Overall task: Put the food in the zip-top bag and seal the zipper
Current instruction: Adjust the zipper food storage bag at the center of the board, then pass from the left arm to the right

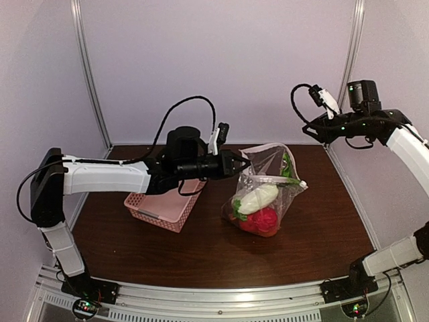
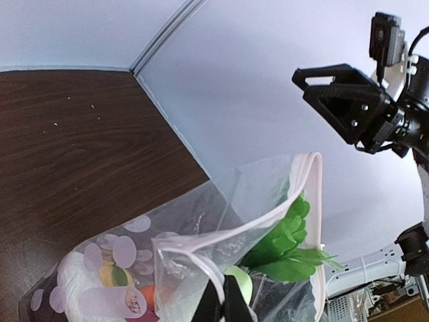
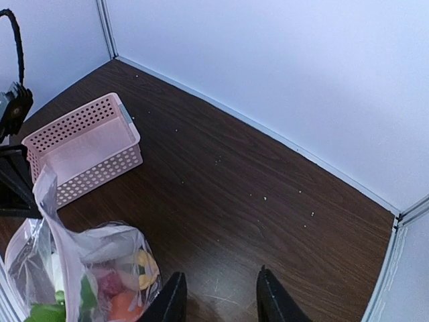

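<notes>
Clear bag [image 1: 267, 158], pink perforated basket [image 1: 159, 208], brown table [image 1: 315, 225]

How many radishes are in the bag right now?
2: one white radish lying above the red piece, another's green leaves up near the bag mouth. More may be hidden.

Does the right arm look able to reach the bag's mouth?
Probably yes: the right end effector is open and empty, nothing stands between it and the zip-top bag, whose rim the left end effector holds up.
</notes>
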`<control>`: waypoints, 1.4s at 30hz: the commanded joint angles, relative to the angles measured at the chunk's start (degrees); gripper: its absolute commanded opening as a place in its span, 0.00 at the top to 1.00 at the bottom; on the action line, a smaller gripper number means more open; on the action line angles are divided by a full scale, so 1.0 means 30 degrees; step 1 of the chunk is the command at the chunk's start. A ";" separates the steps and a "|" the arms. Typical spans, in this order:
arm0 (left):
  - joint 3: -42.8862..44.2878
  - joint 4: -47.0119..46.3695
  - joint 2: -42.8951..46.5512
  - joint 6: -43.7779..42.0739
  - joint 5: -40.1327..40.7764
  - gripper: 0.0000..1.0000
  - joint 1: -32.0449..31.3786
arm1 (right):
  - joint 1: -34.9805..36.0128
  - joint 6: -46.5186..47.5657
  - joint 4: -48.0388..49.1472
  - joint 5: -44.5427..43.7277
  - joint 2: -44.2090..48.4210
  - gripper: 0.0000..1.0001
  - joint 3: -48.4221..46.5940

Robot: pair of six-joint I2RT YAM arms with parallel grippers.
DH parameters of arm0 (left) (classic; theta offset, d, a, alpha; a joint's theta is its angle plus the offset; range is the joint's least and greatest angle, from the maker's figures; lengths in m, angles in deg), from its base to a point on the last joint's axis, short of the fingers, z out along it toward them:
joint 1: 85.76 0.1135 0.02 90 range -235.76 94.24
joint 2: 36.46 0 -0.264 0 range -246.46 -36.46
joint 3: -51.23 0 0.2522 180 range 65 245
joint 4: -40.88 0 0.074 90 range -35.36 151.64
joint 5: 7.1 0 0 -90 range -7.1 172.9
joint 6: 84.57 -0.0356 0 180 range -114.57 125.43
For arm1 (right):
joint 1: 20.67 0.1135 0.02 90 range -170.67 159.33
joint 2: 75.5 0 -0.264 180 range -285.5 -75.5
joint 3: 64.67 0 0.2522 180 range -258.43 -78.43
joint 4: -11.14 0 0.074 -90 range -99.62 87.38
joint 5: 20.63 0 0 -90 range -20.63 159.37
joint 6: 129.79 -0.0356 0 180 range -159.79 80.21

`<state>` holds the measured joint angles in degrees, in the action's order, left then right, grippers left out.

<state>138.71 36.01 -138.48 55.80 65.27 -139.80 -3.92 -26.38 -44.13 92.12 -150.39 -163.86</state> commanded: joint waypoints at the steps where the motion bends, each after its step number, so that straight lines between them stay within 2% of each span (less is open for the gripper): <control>1: 0.0155 -0.2743 -0.0197 0.1228 -0.0130 1.00 0.0087 | -0.1764 0.0577 -0.0706 0.3644 0.2554 0.59 0.2496; 7: 0.0167 -0.2883 0.0135 0.1751 0.0880 1.00 0.0099 | -0.2522 0.3310 -0.2083 0.6808 0.5136 0.55 0.6374; 12: -0.1249 -0.3860 0.1028 0.2831 0.2976 1.00 0.0200 | -0.2509 0.5483 -0.2679 0.7627 0.5591 0.54 0.7915; 16: -0.1524 -0.3998 0.1028 0.3125 0.3120 1.00 0.0274 | -0.2481 0.6311 -0.2339 0.8973 0.5258 0.49 0.8912; 28: -0.1603 -0.3962 0.0609 0.3440 0.2782 1.00 0.0295 | -0.1636 0.4295 0.1630 0.9961 0.4353 0.51 0.9749; 32: -0.1659 -0.3948 0.0607 0.3451 0.2732 1.00 0.0293 | -0.1527 0.3508 0.2834 0.9953 0.4060 0.59 0.9799; 38: -0.1846 -0.3984 0.0664 0.3584 0.2687 1.00 0.0388 | -0.1319 0.3208 0.3320 1.0256 0.3795 0.84 0.9726; 42: -0.1981 -0.4043 0.0710 0.3632 0.2711 1.00 0.0435 | -0.1245 0.3408 0.2862 1.0179 0.3968 0.96 0.9536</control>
<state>133.68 27.15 -137.10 66.29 73.03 -139.21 -8.16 -16.18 -35.89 121.64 -138.94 -135.06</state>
